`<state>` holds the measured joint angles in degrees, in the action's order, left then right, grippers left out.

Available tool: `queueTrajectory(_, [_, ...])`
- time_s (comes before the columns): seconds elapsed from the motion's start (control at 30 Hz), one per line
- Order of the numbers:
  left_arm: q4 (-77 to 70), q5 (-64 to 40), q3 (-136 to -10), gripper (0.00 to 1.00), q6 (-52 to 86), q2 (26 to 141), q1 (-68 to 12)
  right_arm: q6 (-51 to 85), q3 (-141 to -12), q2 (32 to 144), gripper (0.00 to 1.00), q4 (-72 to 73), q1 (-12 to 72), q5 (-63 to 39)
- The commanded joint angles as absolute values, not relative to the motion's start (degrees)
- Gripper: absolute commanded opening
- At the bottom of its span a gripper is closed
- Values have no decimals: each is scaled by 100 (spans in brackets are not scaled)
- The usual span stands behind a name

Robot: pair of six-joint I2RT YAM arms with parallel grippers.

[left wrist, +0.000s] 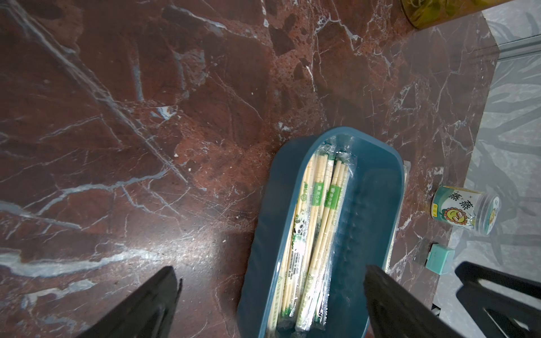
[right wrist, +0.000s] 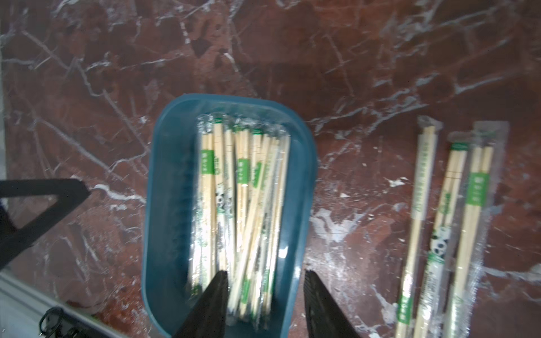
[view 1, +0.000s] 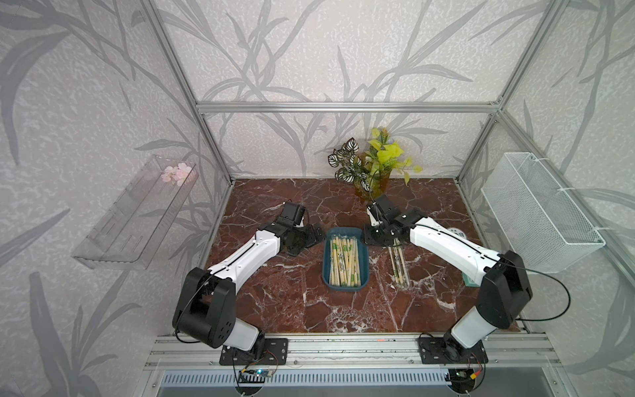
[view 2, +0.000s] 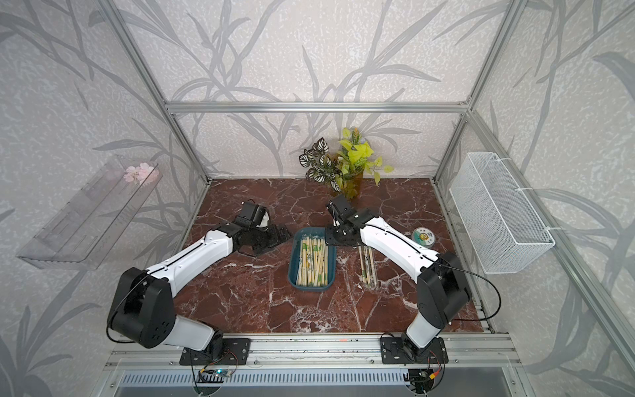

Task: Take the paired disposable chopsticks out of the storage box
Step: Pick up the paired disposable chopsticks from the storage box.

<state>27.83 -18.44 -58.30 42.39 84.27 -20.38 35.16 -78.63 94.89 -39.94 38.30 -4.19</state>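
Hovering at the shallow teal plastic storage box of wrapped bamboo chopsticks, right gripper spread, empty; left gripper likewise. Only left wrist reads "蒸蒸" on a small tin.

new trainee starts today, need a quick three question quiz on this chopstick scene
1. True or false: some chopstick pairs lie on the table beside the storage box.
2. In the right wrist view, how many pairs lie outside the box? A) one B) three C) six
3. Fill in: the right gripper hangs above the box's end with jaws ____.
Key: 1 true; 2 B; 3 open.
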Motion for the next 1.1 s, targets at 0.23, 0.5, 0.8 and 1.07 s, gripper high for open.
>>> queueTrajectory(0.23, [2841,-1855,-5605,100,4063,8094,-1794,3913,-8157,10417,38,-3998,4464,-416])
queueTrajectory(0.5, [2804,-1951,-5479,100,4026,8031,-1681,3997,-7972,10799,34,-3908,4517,-456])
queueTrajectory(0.8, [2769,-2049,-5432,100,3991,8076,-1600,4122,-7984,11202,33,-3742,4518,-571])
queueTrajectory(1.07, [2756,-2113,-5432,100,3964,8115,-1539,4165,-8082,11478,33,-3805,4518,-563])
